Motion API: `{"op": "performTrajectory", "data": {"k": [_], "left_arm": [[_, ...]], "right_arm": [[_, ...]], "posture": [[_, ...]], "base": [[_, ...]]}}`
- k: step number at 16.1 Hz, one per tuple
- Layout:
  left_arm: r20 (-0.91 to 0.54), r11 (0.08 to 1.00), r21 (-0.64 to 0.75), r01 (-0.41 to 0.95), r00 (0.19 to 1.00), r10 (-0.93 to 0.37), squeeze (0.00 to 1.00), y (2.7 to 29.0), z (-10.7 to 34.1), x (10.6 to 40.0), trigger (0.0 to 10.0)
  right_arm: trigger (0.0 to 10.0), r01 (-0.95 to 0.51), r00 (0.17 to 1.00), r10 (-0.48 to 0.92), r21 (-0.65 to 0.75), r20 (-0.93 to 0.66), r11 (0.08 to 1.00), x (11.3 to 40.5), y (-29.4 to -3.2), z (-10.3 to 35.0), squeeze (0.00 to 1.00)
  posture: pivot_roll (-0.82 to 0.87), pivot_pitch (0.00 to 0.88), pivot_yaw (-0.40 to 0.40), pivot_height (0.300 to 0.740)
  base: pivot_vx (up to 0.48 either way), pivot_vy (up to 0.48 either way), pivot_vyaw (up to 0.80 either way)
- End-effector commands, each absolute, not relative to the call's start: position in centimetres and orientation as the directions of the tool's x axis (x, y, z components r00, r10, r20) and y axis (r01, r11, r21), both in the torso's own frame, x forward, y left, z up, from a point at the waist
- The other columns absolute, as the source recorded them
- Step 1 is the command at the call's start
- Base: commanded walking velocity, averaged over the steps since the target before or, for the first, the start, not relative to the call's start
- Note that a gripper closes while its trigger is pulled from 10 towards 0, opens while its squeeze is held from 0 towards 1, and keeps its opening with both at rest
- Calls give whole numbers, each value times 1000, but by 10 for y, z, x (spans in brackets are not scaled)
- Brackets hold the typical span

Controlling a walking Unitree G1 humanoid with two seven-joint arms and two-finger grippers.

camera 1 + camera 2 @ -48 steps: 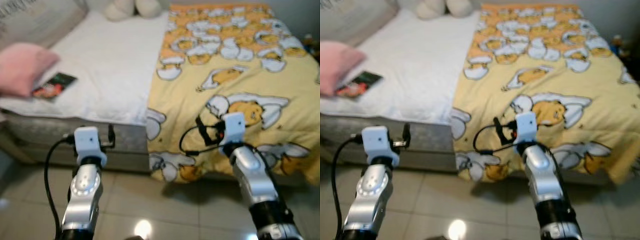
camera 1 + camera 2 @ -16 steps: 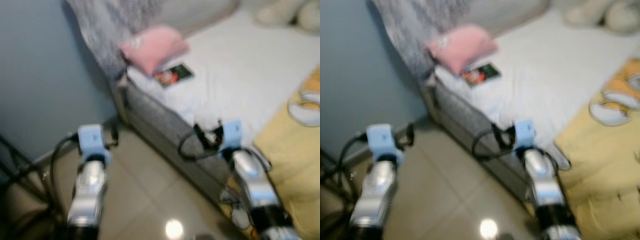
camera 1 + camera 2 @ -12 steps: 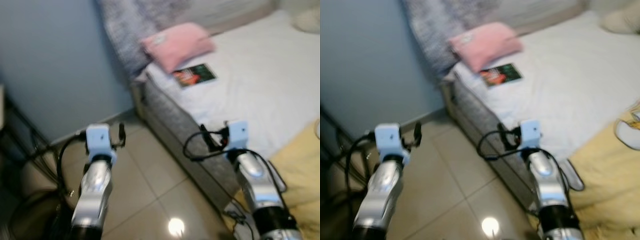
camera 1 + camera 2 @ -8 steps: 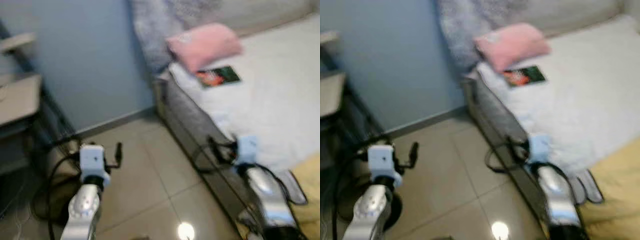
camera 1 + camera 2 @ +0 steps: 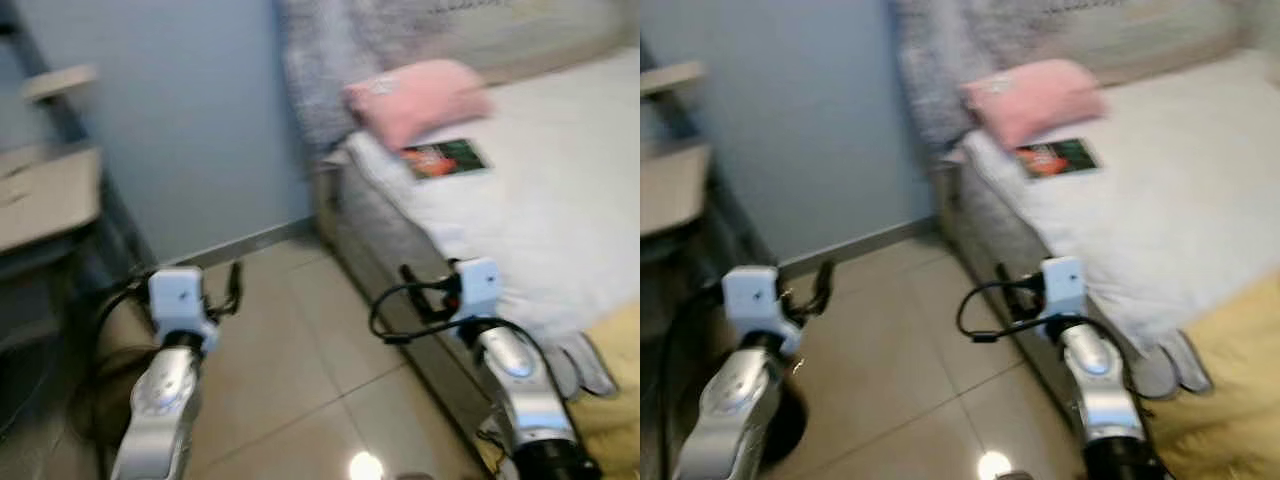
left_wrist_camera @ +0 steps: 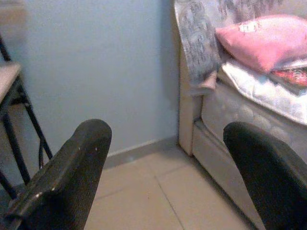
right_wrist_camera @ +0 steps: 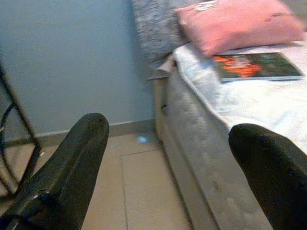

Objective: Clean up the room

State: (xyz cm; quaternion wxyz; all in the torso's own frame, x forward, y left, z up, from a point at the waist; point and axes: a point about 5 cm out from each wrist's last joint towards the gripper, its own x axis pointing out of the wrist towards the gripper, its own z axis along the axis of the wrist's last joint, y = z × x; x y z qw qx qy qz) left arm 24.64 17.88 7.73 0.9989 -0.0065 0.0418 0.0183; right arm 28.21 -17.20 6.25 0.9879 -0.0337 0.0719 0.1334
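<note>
Tiled floor (image 5: 290, 350) runs betw. a pale blue wall (image 5: 190, 120) and a bed (image 5: 520, 230) w/ a white sheet; head views are a bit blurred. On the bed near its head end lies a pink pillow (image 5: 420, 92), and just beside it, touching its edge, a book (image 5: 443, 158) w/ a dark green & red cover, flat on the sheet. Grey patterned headboard (image 5: 330, 60) stands behind the pillow against the wall. Yellow blanket (image 5: 1230, 370) covers the bed's near part at the robot's right. Off to the robot's left, a dark metal shelf rack (image 5: 50, 180) w/ pale boards.

Both arms are held out in front, over the floor, nothing in them. Left pincer (image 6: 168, 167): fingers well apart, pointing at the wall and the bed's corner. Right pincer (image 7: 168, 163): fingers also wide apart, facing the bed's side, w/ pillow & book ahead of it, well apart from the fingertips. Black cables loop from both wrists.
</note>
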Motion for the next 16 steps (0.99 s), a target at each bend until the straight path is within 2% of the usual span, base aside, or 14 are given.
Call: {"op": "performTrajectory", "data": {"k": [1, 6, 16], "left_arm": [[-64, 1000, -17, -13, 998, 12, 0, 173, 84, 253, 10000], [-70, 999, -22, -36, 997, 35, 0, 176, 85, 256, 10000], [-49, 999, -24, -28, 998, 27, 0, 174, 91, 266, 10000]], "right_arm": [[10000, -260, 958, 251, -53, -136, 964, 286, -176, 68, 0], [10000, -261, 958, 254, -38, -132, 964, 289, -170, 67, 0], [10000, -271, 957, 265, -45, -119, 961, 294, -166, 70, 0]], "posture": [[-151, 0, 116, 740], [-138, 0, 118, 740], [-146, 0, 128, 740]], "base": [[480, 0, 0], [480, 0, 0], [476, 0, 590]]}}
